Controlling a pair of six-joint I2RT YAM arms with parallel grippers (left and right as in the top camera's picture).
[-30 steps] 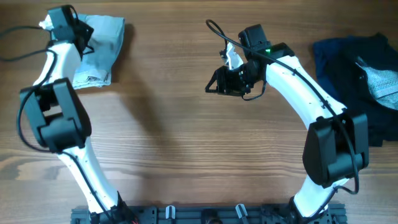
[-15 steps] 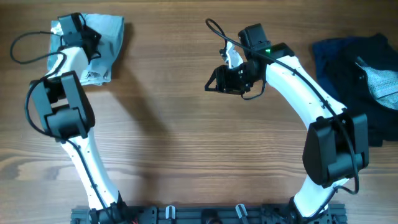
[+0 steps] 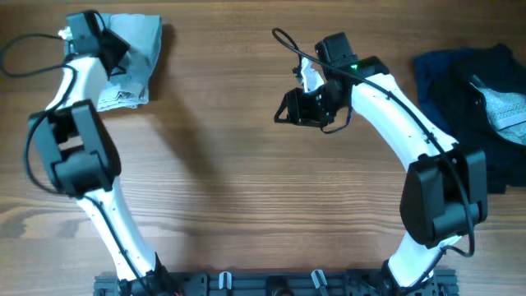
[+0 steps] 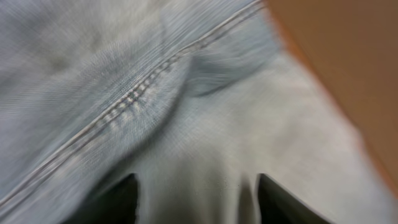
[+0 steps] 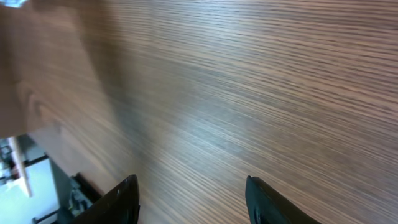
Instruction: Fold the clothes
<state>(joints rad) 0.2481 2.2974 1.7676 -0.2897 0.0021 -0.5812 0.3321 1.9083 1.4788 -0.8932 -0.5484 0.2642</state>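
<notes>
The pale denim shorts [image 3: 138,51] lay folded into a compact bundle at the far left corner of the wooden surface [image 3: 230,173]. The left claw [image 4: 198,190] hung directly over them. Seen from its wrist, its two dark fingers [image 4: 124,200] stood well apart, with only flat denim and a line of stitching showing between them. The claw was open and had hold of nothing, though the blur left it unclear whether the tips touched the cloth.

The right claw [image 5: 193,190] hovered over bare wood near the middle of the surface, well apart from any garment. It too was open, with wood grain showing between its fingers [image 5: 123,202] and nothing held.

At the right edge of the surface a dark navy garment [image 3: 448,86] lay in a loose heap, with pale blue-grey cloth [image 3: 503,108] resting on top of it.
</notes>
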